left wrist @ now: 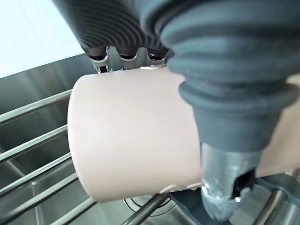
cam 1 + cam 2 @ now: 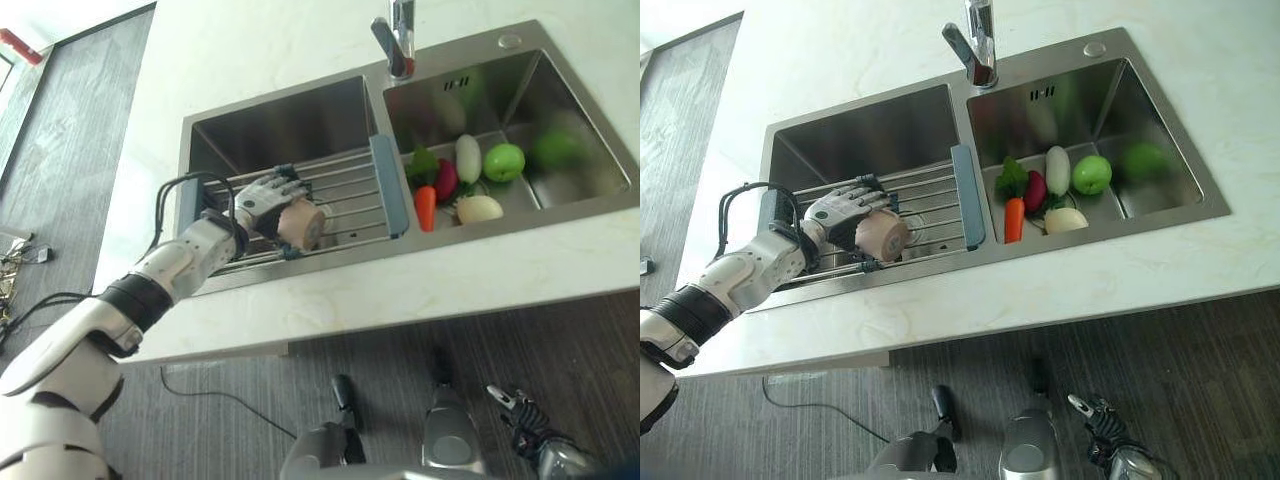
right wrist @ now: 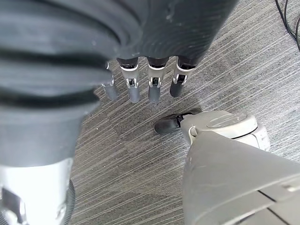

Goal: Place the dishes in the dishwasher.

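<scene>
A pale pink cup (image 2: 303, 224) lies on its side between the open fingers and thumb of my left hand (image 2: 262, 200), just over the wire drying rack (image 2: 345, 190) that spans the left sink basin (image 2: 290, 125). In the left wrist view the fingers (image 1: 126, 54) reach over the cup (image 1: 131, 140) and the thumb (image 1: 227, 183) is on its other side, but the hand is not yet shut on it. The cup's lower edge is close to the rack's bars (image 1: 33, 176). My right hand (image 2: 518, 408) hangs low beside the counter, over the floor, fingers (image 3: 154, 86) straight and holding nothing.
The right basin (image 2: 590, 150) holds a carrot (image 2: 425, 207), a green apple (image 2: 504, 161), a white radish (image 2: 468, 158) and other vegetables. A faucet (image 2: 398, 40) stands behind the divider. The white countertop (image 2: 450, 280) runs along the sink's front edge.
</scene>
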`<state>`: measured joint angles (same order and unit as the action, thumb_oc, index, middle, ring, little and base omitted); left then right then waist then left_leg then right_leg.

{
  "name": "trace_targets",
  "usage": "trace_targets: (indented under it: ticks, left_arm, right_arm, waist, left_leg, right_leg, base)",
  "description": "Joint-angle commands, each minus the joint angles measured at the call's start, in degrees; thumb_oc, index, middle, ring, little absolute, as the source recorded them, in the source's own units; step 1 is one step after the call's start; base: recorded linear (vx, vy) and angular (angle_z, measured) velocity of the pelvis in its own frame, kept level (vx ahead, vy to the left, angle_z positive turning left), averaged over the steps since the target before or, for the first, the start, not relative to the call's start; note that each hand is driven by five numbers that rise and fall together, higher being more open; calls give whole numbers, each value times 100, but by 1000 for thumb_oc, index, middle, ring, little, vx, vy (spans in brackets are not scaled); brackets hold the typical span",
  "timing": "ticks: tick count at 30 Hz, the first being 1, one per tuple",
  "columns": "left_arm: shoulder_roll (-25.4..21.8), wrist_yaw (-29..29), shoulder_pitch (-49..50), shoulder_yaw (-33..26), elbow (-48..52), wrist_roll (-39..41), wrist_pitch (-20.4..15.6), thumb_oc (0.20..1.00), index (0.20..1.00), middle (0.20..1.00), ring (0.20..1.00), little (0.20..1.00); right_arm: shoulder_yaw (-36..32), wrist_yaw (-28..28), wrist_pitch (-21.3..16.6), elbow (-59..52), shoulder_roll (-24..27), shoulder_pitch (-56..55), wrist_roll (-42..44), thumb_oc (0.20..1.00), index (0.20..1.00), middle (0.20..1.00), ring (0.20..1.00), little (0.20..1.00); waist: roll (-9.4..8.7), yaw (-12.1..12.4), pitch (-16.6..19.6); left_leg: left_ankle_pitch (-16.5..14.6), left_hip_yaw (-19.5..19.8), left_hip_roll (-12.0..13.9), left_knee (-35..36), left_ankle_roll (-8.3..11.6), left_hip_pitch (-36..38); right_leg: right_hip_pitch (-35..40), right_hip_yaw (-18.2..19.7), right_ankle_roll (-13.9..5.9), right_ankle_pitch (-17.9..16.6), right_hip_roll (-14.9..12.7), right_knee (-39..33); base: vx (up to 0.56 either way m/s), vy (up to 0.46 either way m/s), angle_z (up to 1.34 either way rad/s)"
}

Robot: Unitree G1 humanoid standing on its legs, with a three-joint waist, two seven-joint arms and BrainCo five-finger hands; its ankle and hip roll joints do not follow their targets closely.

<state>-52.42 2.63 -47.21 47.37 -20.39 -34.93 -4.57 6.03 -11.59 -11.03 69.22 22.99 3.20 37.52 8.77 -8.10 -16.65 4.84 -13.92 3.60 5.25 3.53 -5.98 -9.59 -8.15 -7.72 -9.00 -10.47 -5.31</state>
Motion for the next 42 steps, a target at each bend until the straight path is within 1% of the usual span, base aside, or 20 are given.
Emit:
trace_targets:
  ticks: [1, 7, 13, 18, 20, 21, 22, 25, 26, 27, 29, 33, 35, 36, 38, 40, 42]
  left_arm:
    - [-252, 75, -185, 89, -421, -55, -21, 1000, 1000, 1000, 1000, 1000]
    - [-202, 51, -154, 95, -670, -132, -155, 1000, 1000, 1000, 1000, 1000]
    - [-2, 108, -78, 163, -1059, -350, -173, 1000, 1000, 1000, 1000, 1000]
    - [93, -56, -78, 224, -1259, -353, -27, 1000, 1000, 1000, 1000, 1000]
    - [153, -187, -75, 250, -1301, -180, 133, 1000, 1000, 1000, 1000, 1000]
    - [166, -211, -61, 242, -1303, -198, 35, 1000, 1000, 1000, 1000, 1000]
    - [163, -280, -49, 234, -1285, -136, 44, 1000, 1000, 1000, 1000, 1000]
    - [110, -586, -66, 253, -1147, -199, 189, 1000, 1000, 1000, 1000, 1000]
    - [89, -627, -76, 270, -1124, -212, 193, 799, 799, 799, 799, 799]
    - [66, -651, -88, 289, -1101, -240, 171, 200, 200, 200, 200, 200]
    - [20, -655, -114, 305, -1065, -337, 86, 200, 200, 200, 200, 200]
    - [-150, -798, -253, 499, -1070, -563, -239, 200, 200, 200, 200, 200]
    - [-132, -948, -286, 656, -1219, -581, -509, 200, 200, 200, 200, 200]
    - [-113, -1023, -307, 707, -1262, -538, -539, 200, 200, 200, 200, 200]
    - [-44, -1066, -335, 828, -1386, -416, -735, 200, 200, 200, 200, 200]
    - [40, -1044, -351, 930, -1535, -329, -807, 200, 200, 200, 200, 200]
    - [39, -952, -363, 970, -1572, -455, -788, 200, 200, 200, 200, 200]
  right_arm:
    - [-87, -48, -204, -25, -44, 219, 265, 1000, 1000, 1000, 1000, 1000]
    - [-101, -38, -205, -5, -22, 244, 286, 1000, 1000, 1000, 1000, 1000]
    - [-61, -28, -183, 6, -12, 299, 246, 1000, 1000, 1000, 1000, 1000]
    - [-32, -1, -151, 3, 3, 344, 196, 1000, 1000, 1000, 1000, 1000]
    - [0, 22, -163, -12, 3, 369, 218, 1000, 1000, 1000, 1000, 1000]
    - [-3, 28, -162, -15, 7, 380, 231, 1000, 1000, 1000, 1000, 1000]
    - [-7, 30, -161, -18, 8, 380, 234, 1000, 1000, 1000, 1000, 1000]
    - [-29, 32, -153, -39, 10, 368, 220, 1000, 1000, 1000, 1000, 1000]
    - [-34, 39, -146, -43, 11, 370, 230, 1000, 1000, 1000, 1000, 1000]
    - [-38, 45, -149, -36, 8, 370, 235, 1000, 1000, 1000, 1000, 1000]
    - [-46, 46, -164, -32, 4, 360, 232, 1000, 1000, 1000, 1000, 1000]
    - [-55, 26, -177, 3, 60, 384, 246, 1000, 1000, 1000, 1000, 1000]
    - [-44, 24, -161, 42, 88, 428, 230, 1000, 1000, 1000, 1000, 1000]
    - [-39, 19, -154, 48, 98, 443, 216, 1000, 1000, 1000, 1000, 1000]
    - [-19, 17, -122, 41, 131, 480, 176, 1000, 1000, 1000, 1000, 1000]
    - [0, 38, -95, 39, 159, 535, 136, 1000, 1000, 1000, 1000, 1000]
    - [16, 62, -72, 23, 173, 553, 139, 1000, 1000, 1000, 1000, 1000]
  waist:
    - [-228, -98, -63]
    - [-218, -102, -66]
    - [-226, -141, -63]
    - [-215, -171, -63]
    - [-206, -180, -76]
    - [-204, -180, -83]
    - [-202, -178, -83]
    - [-199, -175, -83]
    - [-198, -171, -84]
    - [-196, -166, -80]
    - [-190, -162, -78]
    - [-169, -180, -77]
    - [-160, -204, -61]
    - [-159, -219, -59]
    - [-160, -265, -53]
    - [-154, -301, -53]
    - [-150, -313, -55]
  left_leg:
    - [-509, 329, 82, -88, 126, -18]
    - [-504, 324, 75, -99, 129, -17]
    - [-515, 298, 69, -97, 115, -3]
    - [-517, 272, 70, -91, 118, 16]
    - [-519, 276, 59, -94, 115, 3]
    - [-515, 279, 55, -92, 115, 0]
    - [-515, 280, 55, -91, 115, -1]
    - [-520, 272, 59, -84, 114, 2]
    - [-520, 274, 60, -83, 113, 1]
    - [-519, 278, 59, -83, 115, -3]
    - [-528, 280, 60, -80, 113, 4]
    - [-528, 264, 57, -84, 115, 10]
    - [-534, 253, 56, -83, 116, 31]
    - [-534, 246, 56, -84, 115, 33]
    - [-542, 221, 54, -83, 112, 54]
    - [-549, 197, 48, -82, 108, 67]
    - [-552, 190, 46, -85, 106, 66]
  right_leg:
    - [-147, 336, -444, 228, -329, 142]
    - [-144, 327, -445, 224, -342, 149]
    - [-162, 359, -434, 231, -326, 162]
    - [-164, 360, -434, 229, -331, 164]
    - [-178, 372, -433, 239, -332, 172]
    - [-188, 375, -432, 235, -329, 175]
    - [-189, 373, -433, 232, -328, 172]
    - [-186, 352, -440, 223, -330, 158]
    - [-184, 348, -441, 222, -330, 154]
    - [-183, 343, -445, 220, -332, 150]
    - [-183, 331, -449, 219, -338, 151]
    - [-178, 326, -454, 216, -346, 150]
    - [-171, 327, -457, 219, -345, 157]
    - [-172, 334, -459, 221, -344, 160]
    - [-176, 356, -459, 227, -343, 169]
    - [-179, 382, -460, 235, -338, 167]
    - [-186, 397, -457, 242, -335, 175]
  base:
    - [0, 0, 0]
    - [0, 0, 0]
    - [0, 0, 0]
    - [0, 0, 0]
    - [-16, 5, -1]
    - [-30, 5, 0]
    - [0, 0, 0]
    - [0, 0, 0]
    - [0, 0, 0]
    - [0, 0, 0]
    - [0, 0, 0]
    - [0, 0, 0]
    - [0, 0, 0]
    - [0, 0, 0]
    - [9, 15, -2]
    - [13, 40, -10]
    - [1, 18, -3]
